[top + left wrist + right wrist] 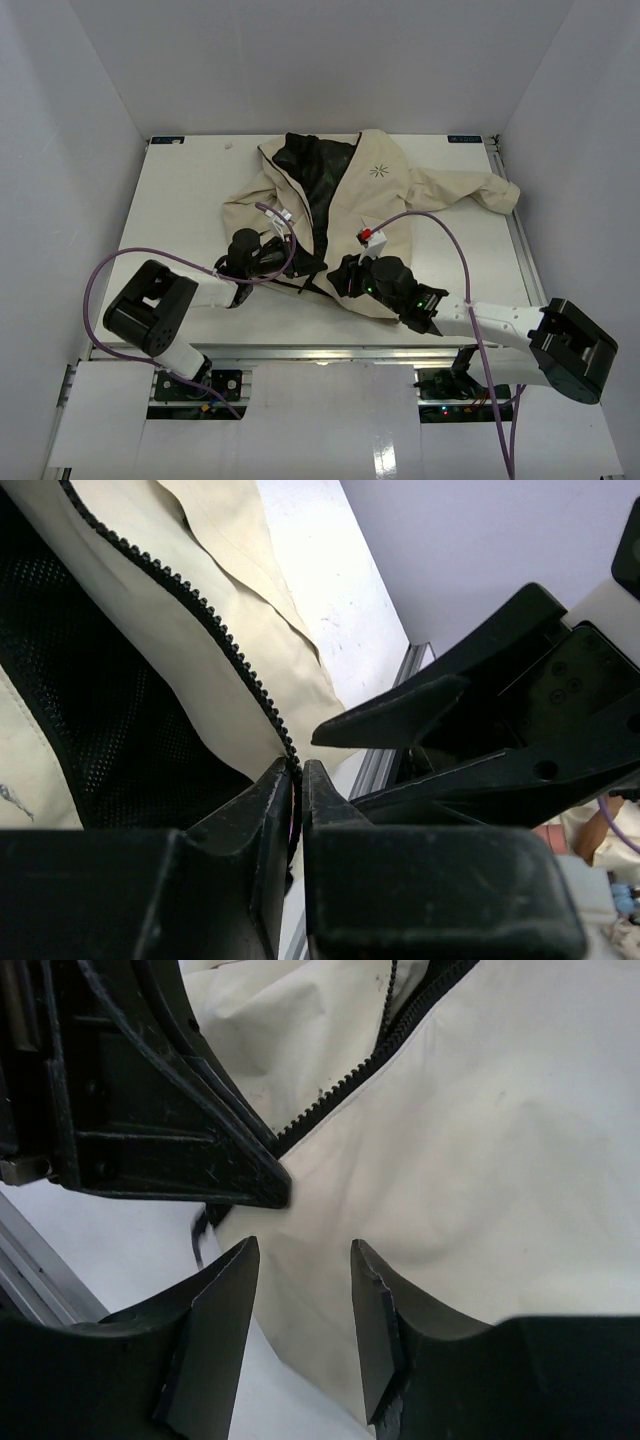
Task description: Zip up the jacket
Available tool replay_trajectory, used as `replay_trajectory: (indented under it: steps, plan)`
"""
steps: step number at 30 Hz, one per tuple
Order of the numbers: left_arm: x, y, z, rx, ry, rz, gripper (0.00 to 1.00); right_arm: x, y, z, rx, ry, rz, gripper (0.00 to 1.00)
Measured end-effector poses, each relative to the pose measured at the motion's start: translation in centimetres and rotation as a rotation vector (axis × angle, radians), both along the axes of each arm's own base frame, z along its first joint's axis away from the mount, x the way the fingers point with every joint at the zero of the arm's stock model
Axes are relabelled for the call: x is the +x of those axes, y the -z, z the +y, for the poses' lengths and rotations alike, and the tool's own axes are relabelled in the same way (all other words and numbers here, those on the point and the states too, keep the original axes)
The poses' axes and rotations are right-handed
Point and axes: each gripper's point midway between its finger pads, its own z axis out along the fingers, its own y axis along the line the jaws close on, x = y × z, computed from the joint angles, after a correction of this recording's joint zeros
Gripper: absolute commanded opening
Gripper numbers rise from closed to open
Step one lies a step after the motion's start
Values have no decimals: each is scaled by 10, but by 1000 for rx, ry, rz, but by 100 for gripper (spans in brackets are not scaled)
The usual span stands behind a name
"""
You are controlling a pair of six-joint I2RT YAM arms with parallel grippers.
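Down at the hem of the jacket (390, 210) now: spread front-up across the table (180, 220), collar toward the far wall, hem toward the arm bases, unzipped, with black lining on show.

Pinched almost flat with the left gripper (297, 770), right on the bottom end of the zipper (200, 605). Looks like a grip on that lower tape end of the jacket's edge, with the row of teeth feeding straight into the slit between the fingertips.

Parted and empty on the right gripper (305, 1252). Hanging over the cream panel just beside the left one, nearly tip to tip, with nothing between the fingers.

Worth watching the zipper line itself — leading away from both grippers, from hem up to collar, leaning a touch leftward in the overhead view. So, for closing: travel outward along that line, away from the bases, with the hem end pinned.

Nearer to the free side of the track — the right gripper, by this reading. No telling where the slider sits; hidden or too small among the fingers.
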Motion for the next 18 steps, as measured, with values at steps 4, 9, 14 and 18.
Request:
replay_trajectory:
  steps: [4, 9, 14, 18]
  plan:
    - [-4, 0, -1, -3, 20, 3, 0, -2, 1, -10, -25, 10, -17, 56]
    - [-5, 0, -1, -3, 31, 6, 0, -3, -10, -16, -33, 2, -58, 53]
    - [-7, -3, -2, -17, 41, 7, 0, -11, -29, -6, 32, -68, -87, 52]
    - [-8, -13, -5, -64, 56, 5, 0, -18, -32, 4, 85, -122, -87, 52]
